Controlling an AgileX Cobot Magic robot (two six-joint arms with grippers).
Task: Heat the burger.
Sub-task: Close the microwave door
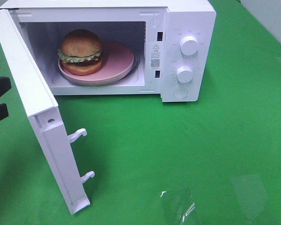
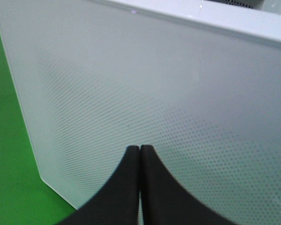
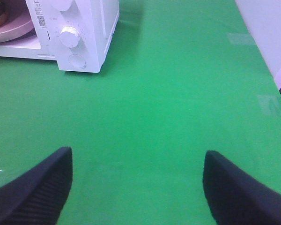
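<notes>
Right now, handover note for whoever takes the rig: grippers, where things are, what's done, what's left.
Arms: the left gripper is shut and empty, tips by the outer face of the open door; contact unclear. The right gripper is open and empty, above the green table, right of the microwave.
Things: burger sits on the pink plate inside the microwave.
Done: burger loaded.
Left: swing the door shut, probably with the left gripper, then set the knobs.
</notes>
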